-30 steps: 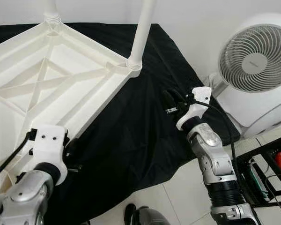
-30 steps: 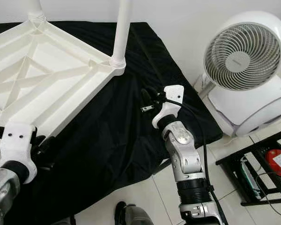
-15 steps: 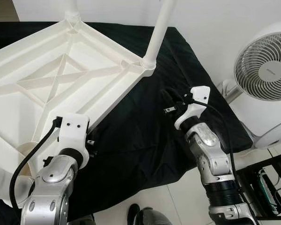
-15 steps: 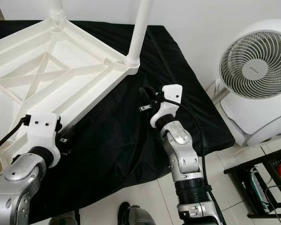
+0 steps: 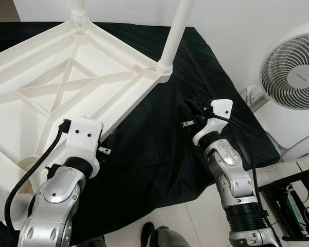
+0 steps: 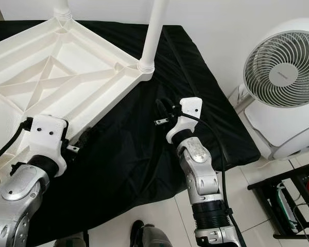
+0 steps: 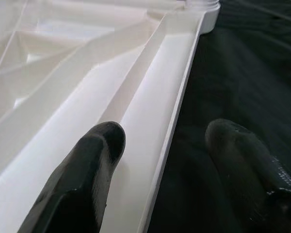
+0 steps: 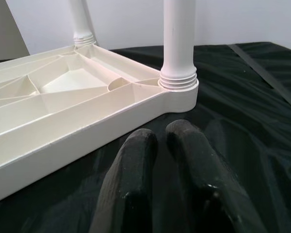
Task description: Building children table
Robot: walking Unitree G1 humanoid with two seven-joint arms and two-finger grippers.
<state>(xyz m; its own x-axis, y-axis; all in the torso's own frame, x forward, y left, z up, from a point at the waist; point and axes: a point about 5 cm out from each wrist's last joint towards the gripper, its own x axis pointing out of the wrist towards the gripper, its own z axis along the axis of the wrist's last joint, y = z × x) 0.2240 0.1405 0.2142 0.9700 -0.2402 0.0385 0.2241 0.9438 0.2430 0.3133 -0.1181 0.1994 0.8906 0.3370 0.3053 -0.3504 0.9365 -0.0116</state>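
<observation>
— Writing anywhere?

— Lettering sits on the hub of the white fan [image 5: 294,82], too small for me to read.

— Where's the table?

— The white table top [image 5: 51,98] lies upside down on the black cloth [image 5: 159,144], ribs up, two legs [image 5: 174,36] standing in its far corners.

— Your claws?

— My left gripper [image 7: 160,160] is spread apart, one finger [image 7: 94,160] over the inside of the rim, the other over the cloth. My right gripper [image 8: 162,160] is pressed together, holding nothing, near the corner leg. Open cloth lies between my arms.
</observation>
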